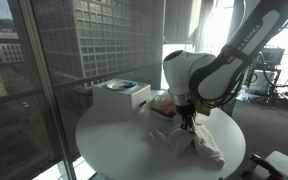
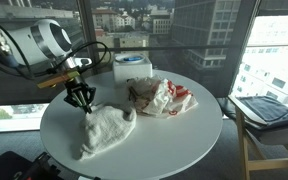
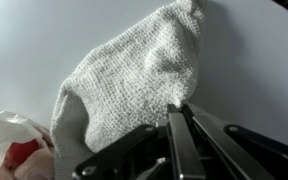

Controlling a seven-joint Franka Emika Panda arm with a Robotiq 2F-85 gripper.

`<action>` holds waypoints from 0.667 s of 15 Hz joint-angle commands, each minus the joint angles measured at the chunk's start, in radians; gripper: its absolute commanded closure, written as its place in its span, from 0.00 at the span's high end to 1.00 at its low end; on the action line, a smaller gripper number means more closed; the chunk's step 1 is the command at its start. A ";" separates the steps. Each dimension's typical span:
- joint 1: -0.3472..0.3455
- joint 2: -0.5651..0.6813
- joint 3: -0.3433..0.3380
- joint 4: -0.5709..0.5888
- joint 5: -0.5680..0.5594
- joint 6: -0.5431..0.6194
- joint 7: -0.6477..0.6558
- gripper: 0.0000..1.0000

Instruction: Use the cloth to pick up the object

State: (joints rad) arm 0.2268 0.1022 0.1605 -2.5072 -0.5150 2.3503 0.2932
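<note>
A white knitted cloth (image 2: 106, 131) lies crumpled on the round white table (image 2: 184, 135); it also shows in an exterior view (image 1: 206, 146) and fills the wrist view (image 3: 134, 70). My gripper (image 2: 85, 108) points down at the cloth's edge, its fingers pressed together and pinching a corner of the cloth (image 3: 176, 108). The object, a crumpled red-and-white plastic wrapper (image 2: 164, 97), lies on the table beside the cloth, apart from the gripper. It also shows in an exterior view (image 1: 164, 105) and at the lower left of the wrist view (image 3: 9, 145).
A white box (image 2: 134, 68) with a blue-marked top stands at the table's far edge by the window (image 1: 121, 96). A chair holding a dark flat item (image 2: 269, 108) stands next to the table. Glass walls surround the table.
</note>
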 commanded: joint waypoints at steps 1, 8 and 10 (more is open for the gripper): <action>0.008 0.013 0.024 -0.022 0.059 -0.002 -0.061 0.07; 0.003 0.043 0.058 -0.018 0.246 -0.030 -0.208 0.07; 0.001 0.055 0.077 -0.012 0.355 -0.050 -0.292 0.07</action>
State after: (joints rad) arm 0.2307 0.1535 0.2072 -2.5317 -0.2882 2.3386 0.1121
